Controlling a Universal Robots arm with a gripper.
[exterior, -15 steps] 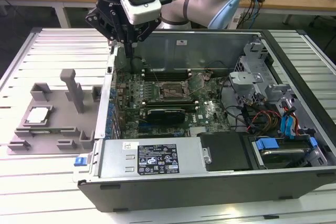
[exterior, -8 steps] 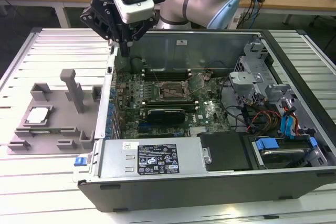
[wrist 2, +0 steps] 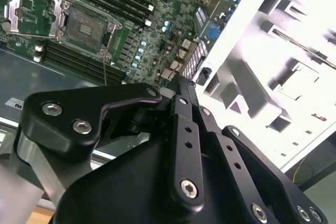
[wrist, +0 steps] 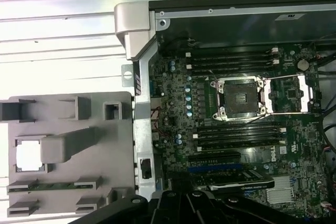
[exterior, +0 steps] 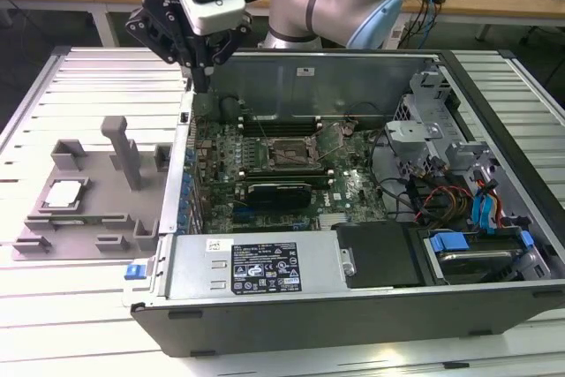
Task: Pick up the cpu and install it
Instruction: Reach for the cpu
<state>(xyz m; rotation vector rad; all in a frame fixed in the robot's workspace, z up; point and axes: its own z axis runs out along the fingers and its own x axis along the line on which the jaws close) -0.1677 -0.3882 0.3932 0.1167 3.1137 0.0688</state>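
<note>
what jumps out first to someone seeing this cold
The open computer case sits in the middle of the exterior view, its green board and bare socket exposed. On the exterior view's left, the cpu lies in a grey holder block. The end effector hangs above the case wall beside that block.

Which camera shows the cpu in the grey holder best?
The exterior view: the cpu lies flat in the grey holder, with its silvery top and darker rim both distinct. In the first wrist view the cpu is a plain white square. In the second wrist view the holder is glare-white and I cannot tell the chip.
</note>
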